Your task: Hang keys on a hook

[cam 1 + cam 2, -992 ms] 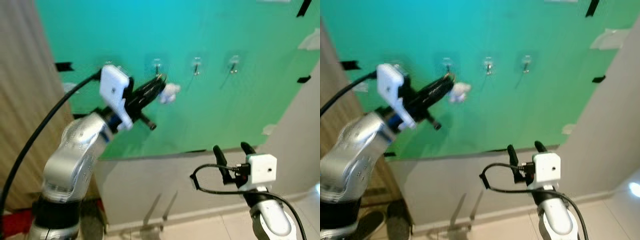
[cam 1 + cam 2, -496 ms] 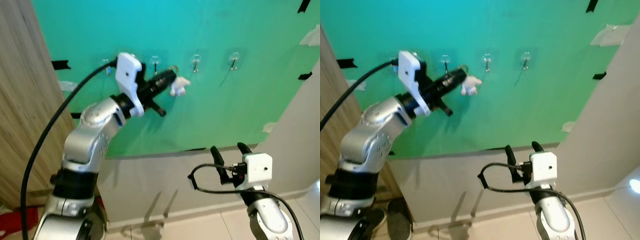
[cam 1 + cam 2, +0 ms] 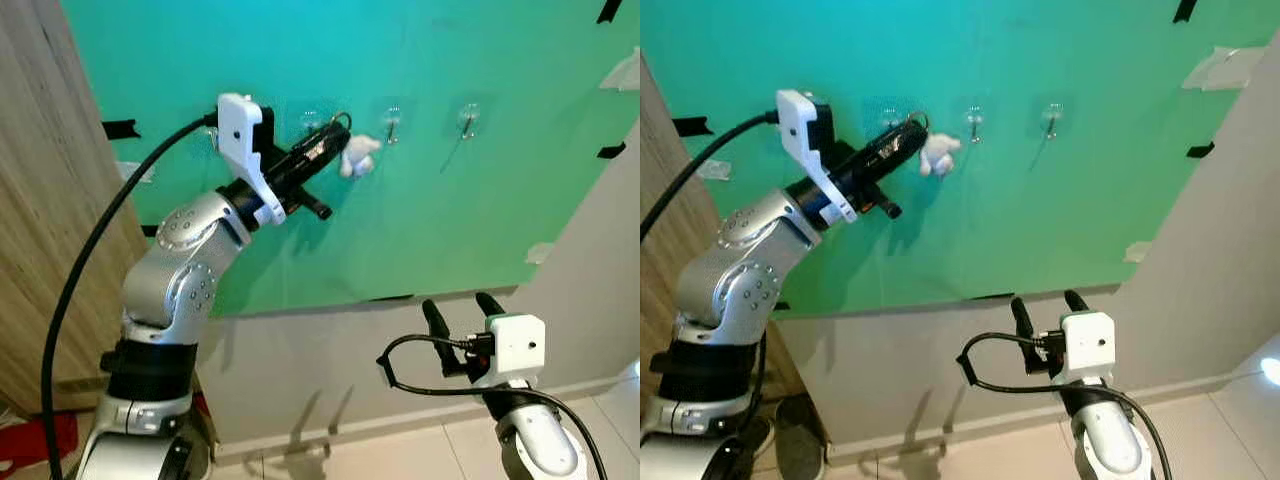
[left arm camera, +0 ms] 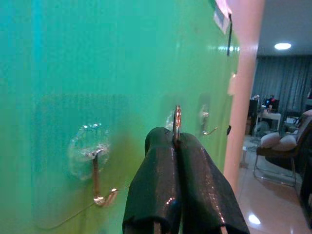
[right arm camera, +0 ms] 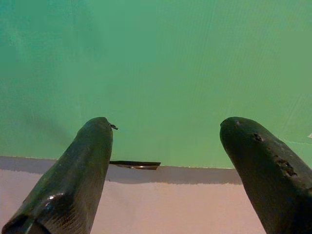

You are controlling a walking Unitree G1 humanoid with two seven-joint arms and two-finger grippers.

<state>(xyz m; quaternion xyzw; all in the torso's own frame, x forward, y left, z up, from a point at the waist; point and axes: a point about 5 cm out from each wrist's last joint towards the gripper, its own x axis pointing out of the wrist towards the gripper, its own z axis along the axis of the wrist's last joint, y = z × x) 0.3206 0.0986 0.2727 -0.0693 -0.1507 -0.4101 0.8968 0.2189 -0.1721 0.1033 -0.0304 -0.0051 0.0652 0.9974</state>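
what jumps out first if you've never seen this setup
The big green board on the wall, with a row of small clear hooks near its top. Raised against it, the left gripper pinches a key ring with a white charm, while the right gripper waits open below.

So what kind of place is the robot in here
Probably a home set up for a trial: a green board with stick-on hooks taped to the wall, tiled floor, and armchairs in a room beyond.

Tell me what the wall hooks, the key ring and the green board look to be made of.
Wall hooks: clear glossy plastic pads with a thin shiny metal hook, judging by the glints. Key ring, pinched by the left gripper: bright metal. Green board: smooth, faintly ribbed sheet, possibly corrugated plastic or card; hard to tell.
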